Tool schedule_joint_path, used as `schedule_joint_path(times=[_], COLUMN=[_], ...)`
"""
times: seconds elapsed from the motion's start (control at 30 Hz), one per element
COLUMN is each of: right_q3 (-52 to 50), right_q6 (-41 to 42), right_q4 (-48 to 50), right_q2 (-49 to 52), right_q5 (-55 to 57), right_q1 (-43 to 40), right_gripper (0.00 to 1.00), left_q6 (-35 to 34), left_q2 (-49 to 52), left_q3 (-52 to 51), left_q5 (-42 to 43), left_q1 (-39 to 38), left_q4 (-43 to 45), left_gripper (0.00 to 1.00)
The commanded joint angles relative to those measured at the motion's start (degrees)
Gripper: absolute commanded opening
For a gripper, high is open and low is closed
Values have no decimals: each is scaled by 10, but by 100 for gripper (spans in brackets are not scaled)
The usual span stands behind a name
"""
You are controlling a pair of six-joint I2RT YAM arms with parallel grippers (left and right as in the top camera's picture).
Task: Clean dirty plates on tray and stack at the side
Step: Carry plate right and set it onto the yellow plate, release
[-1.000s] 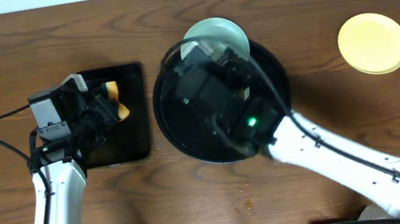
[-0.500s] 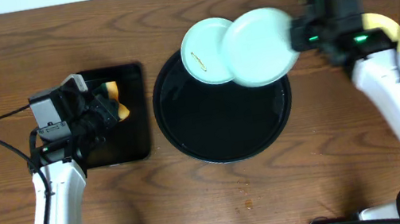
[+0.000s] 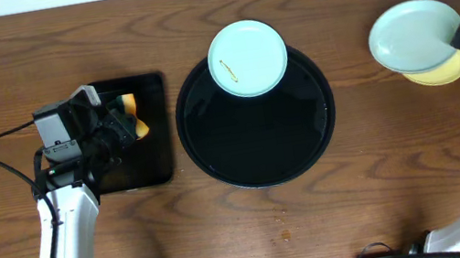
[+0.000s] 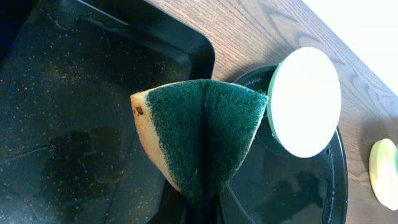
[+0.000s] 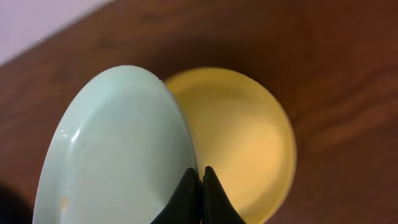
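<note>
Wood table point(image 3: 229, 240): plate point(image 3: 247, 59) smear overhead only

The left gripper point(image 4: 202, 210) pinches a folded sponge point(image 4: 199, 134) at its lower end, dark fingers point(image 4: 169, 206) closed on either side. The sponge's green scouring face is turned outward and a tan-yellow edge shows along one side. It hangs above a rectangular black tray point(image 4: 68, 118) with a speckled, wet-looking floor. To the right on the wooden table point(image 4: 261, 31) lies the round black tray point(image 4: 305, 190). A pale plate point(image 4: 305, 102) rests across its far rim, partly over the table. A second pale plate point(image 4: 385, 174) sits well off to the right, cut by the frame edge.
</note>
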Motion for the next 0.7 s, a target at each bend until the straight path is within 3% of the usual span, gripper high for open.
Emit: schedule_joint_path(times=[0.0, 0.23, 0.67], right_q3=[4, 4, 4], right_q6=[-1, -14, -26], right_q4=[9, 28, 52], right_q2=[43, 91, 92], right_q5=[-2, 31, 80], right_q1=[-20, -34, -34], right_gripper=[1, 1, 2], left_q6=[10, 10, 10], left_q2=[3, 3, 3], left_q3=[-1, -1, -1], left_q5=[-5, -5, -5], left_q1=[3, 3, 3], left_q4=[0, -1, 0], left_gripper=[8, 8, 8])
